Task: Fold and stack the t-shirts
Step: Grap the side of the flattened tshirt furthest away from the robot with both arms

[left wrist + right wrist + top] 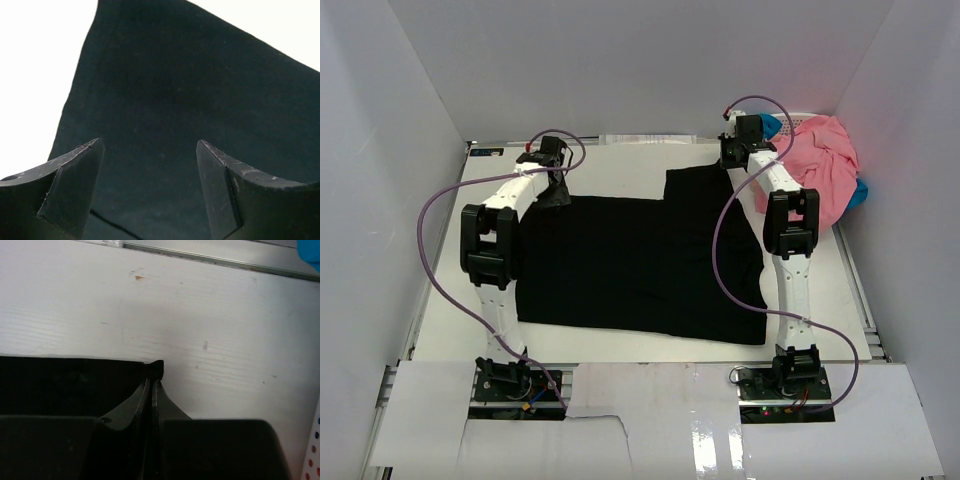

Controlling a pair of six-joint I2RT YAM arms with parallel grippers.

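The black t-shirt (640, 260) lies spread on the white table, its right part jutting out toward the far side. My left gripper (556, 178) hovers open over its far left corner; in the left wrist view black cloth (190, 100) fills the space between the spread fingers (75, 185). My right gripper (732, 155) is at the shirt's far right corner, shut on the black cloth's edge (157, 369), which pokes out at its tips. Salmon-pink t-shirts (815, 175) lie heaped at the far right.
The pink heap sits over something blue (860, 192) at the far right corner. White walls enclose the table on three sides. Purple cables loop from both arms. Bare tabletop (200, 315) lies beyond the right gripper.
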